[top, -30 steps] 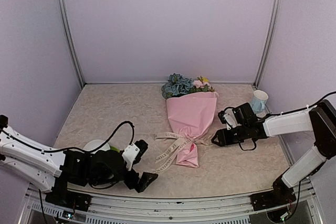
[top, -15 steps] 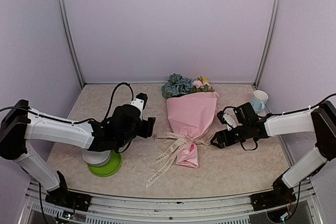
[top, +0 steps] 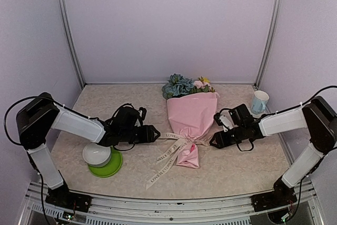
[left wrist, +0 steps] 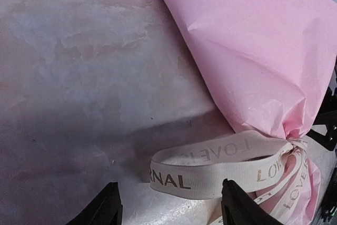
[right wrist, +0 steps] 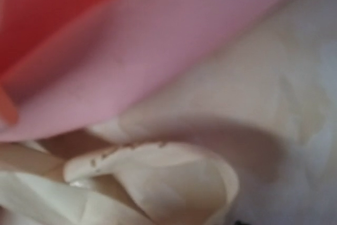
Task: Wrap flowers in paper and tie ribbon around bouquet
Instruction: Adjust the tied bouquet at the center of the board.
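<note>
The bouquet lies mid-table, a cone of pink paper with the flowers showing blue, pink and yellow at its far end. The cream lettered ribbon is tied round the cone's narrow neck, and its tails trail toward the front left. My left gripper sits at the ribbon's left loop. In the left wrist view my left gripper is open, a black tip on either side of that loop. My right gripper is at the knot's right side. Its wrist view shows only a blurred ribbon loop and pink paper, with the fingers hidden.
A white bowl rests on a green plate at the front left, just under my left forearm. A pale blue mug stands at the right, behind my right arm. Walls close the back and both sides.
My left arm has swung from the front edge up to the ribbon's left loop, uncovering the bowl and plate. Its jaws have narrowed. My right gripper has stayed at the knot's right side.
</note>
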You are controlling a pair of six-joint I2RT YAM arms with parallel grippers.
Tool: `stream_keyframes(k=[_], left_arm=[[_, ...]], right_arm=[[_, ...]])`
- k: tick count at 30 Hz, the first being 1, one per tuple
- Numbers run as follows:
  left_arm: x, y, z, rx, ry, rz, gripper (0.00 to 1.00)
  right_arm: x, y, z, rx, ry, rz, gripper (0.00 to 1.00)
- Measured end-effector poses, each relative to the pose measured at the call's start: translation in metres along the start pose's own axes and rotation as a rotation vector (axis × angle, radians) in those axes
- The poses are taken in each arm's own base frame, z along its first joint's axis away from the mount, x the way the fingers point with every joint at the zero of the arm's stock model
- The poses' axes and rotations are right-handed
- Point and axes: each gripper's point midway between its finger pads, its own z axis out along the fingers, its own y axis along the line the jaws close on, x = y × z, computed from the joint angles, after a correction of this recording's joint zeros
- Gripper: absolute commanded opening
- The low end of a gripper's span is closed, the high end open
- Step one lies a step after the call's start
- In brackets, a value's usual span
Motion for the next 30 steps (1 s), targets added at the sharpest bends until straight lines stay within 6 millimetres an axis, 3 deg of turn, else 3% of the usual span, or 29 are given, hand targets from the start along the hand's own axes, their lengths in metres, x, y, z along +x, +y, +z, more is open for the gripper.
stream_keyframes(k=[6, 10, 18, 23, 27, 30], left_arm=[[0.015, -0.002, 0.015, 0.069, 0.064, -0.157, 0.66], [0.021, -0.009, 0.017, 0.128, 0.079, -0.205, 0.61], [0.016, -0.010, 0.020, 0.173, 0.044, -0.245, 0.58], [0.015, 0.002, 0.017, 0.163, 0.017, -0.281, 0.62], [0.013, -0.001, 0.018, 0.174, 0.014, -0.286, 0.65], [0.011, -0.006, 0.023, 0.199, 0.016, -0.285, 0.56]], right_arm=[[0.000, 0.004, 0.004, -0.021, -0.006, 0.021, 0.21], [0.001, 0.008, 0.004, -0.043, -0.007, 0.024, 0.01], [-0.001, 0.015, 0.004, -0.079, -0.014, 0.022, 0.00], [0.000, 0.017, 0.004, -0.088, -0.012, 0.022, 0.00], [0.001, 0.019, 0.004, -0.100, -0.009, 0.023, 0.00], [-0.001, 0.021, 0.001, -0.107, -0.016, 0.020, 0.00]])
